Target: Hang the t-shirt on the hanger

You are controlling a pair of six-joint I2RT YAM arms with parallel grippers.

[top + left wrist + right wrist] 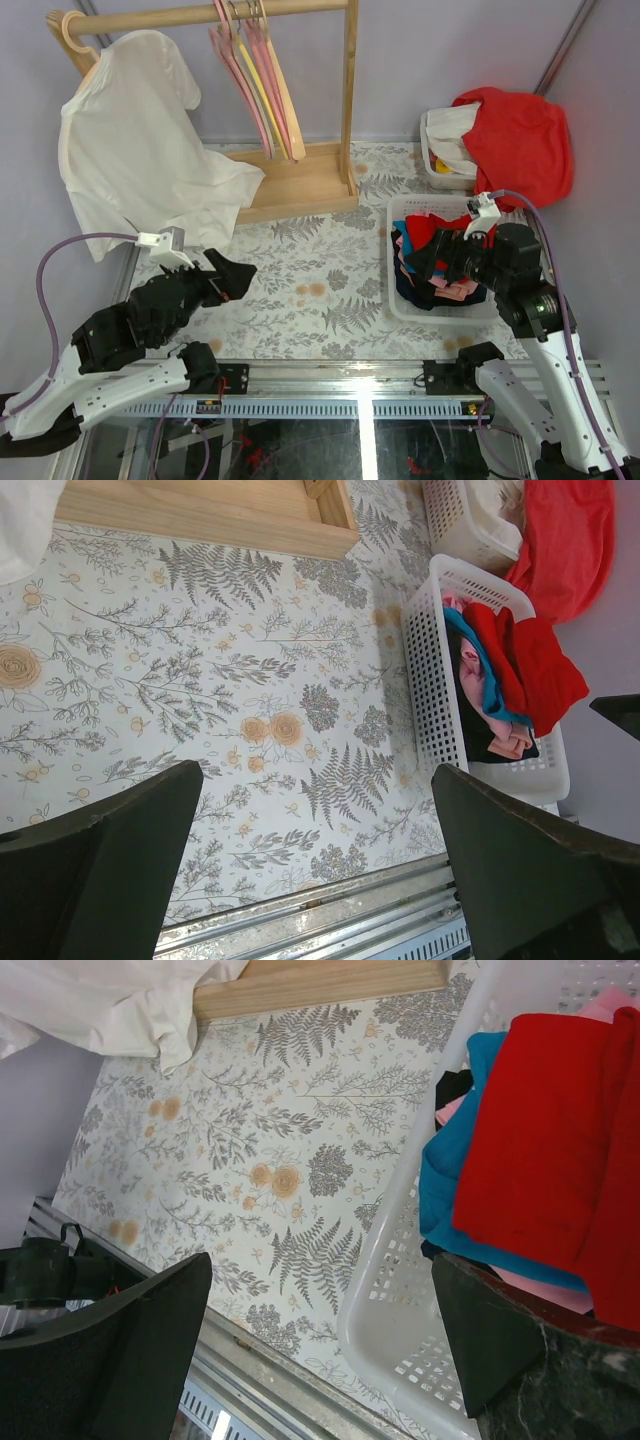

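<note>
The bright red t-shirt (560, 1130) lies on top of blue, pink and black clothes in a white basket (440, 312) at the right; it also shows in the left wrist view (525, 660). My right gripper (435, 255) hovers open over that basket, holding nothing (320, 1340). On the rack's rail a pale wooden hanger (286, 105) hangs beside pink and yellow ones. The left gripper (230, 277) stands open and empty above the table's near left part (315, 860).
A white t-shirt (130, 150) hangs on another wooden hanger at the rail's left end. The rack's wooden base (290, 185) sits at the back. A second basket (432, 165) at the back right holds a bulky red-orange garment (520, 140).
</note>
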